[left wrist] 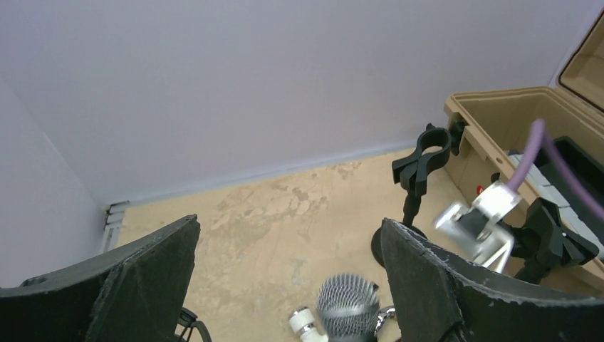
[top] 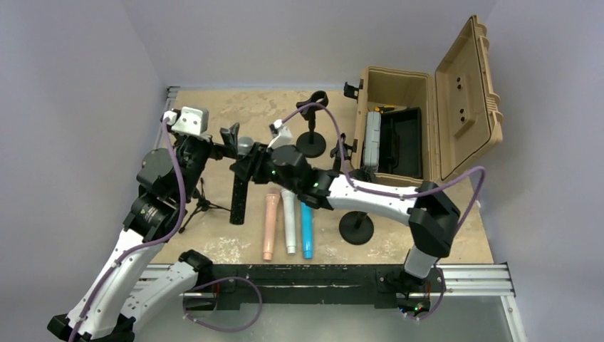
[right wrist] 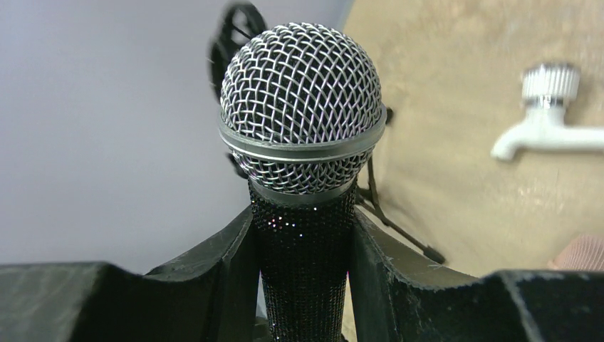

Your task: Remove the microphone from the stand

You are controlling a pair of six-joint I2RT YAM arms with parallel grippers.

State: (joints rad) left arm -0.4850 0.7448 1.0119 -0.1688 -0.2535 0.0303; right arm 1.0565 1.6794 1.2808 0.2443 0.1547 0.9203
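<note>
My right gripper is shut on a black glittery microphone with a silver mesh head. The fingers clamp its body just below the head, and the body hangs over the table. A small black tripod stand is just left of it. The stand's clip shows behind the mic head, and I cannot tell whether they touch. My left gripper is open and empty just left of the head, which shows low between its fingers.
Pink, white and blue microphones lie side by side near the front. Round-base stands are at the back and front right. An open tan case fills the back right. A small white fitting lies nearby.
</note>
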